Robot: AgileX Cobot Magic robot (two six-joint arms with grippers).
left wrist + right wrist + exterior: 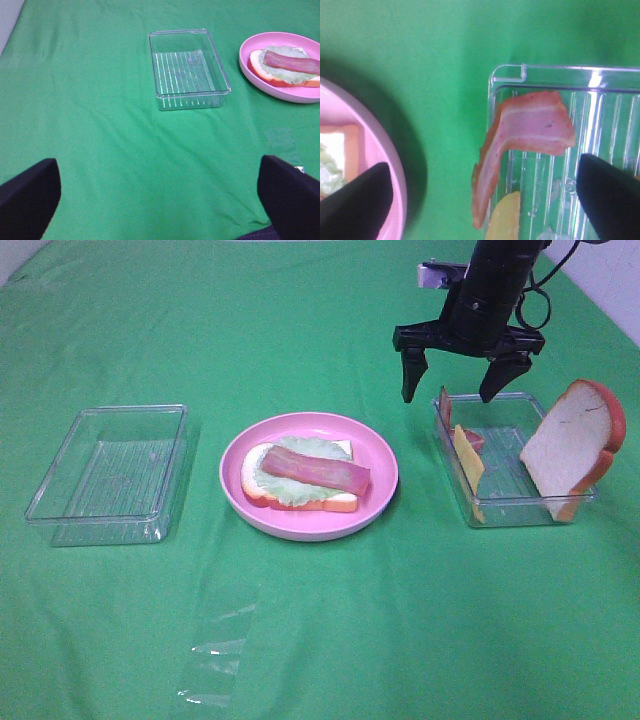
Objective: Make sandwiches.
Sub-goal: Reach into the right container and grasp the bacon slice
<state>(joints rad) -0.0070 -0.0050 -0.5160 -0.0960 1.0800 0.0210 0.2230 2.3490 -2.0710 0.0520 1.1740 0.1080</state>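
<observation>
The sandwich lies on a round pink plate at the table's middle: a bread slice, pale green lettuce and a reddish bacon strip on top. It also shows in the left wrist view. My right gripper is open and empty, hovering above the far left corner of the right clear tray. That tray holds a bacon strip, yellow cheese and an upright bread slice. My left gripper is open and empty over bare cloth.
An empty clear tray stands at the left; it also shows in the left wrist view. A clear plastic sheet lies on the green cloth near the front edge.
</observation>
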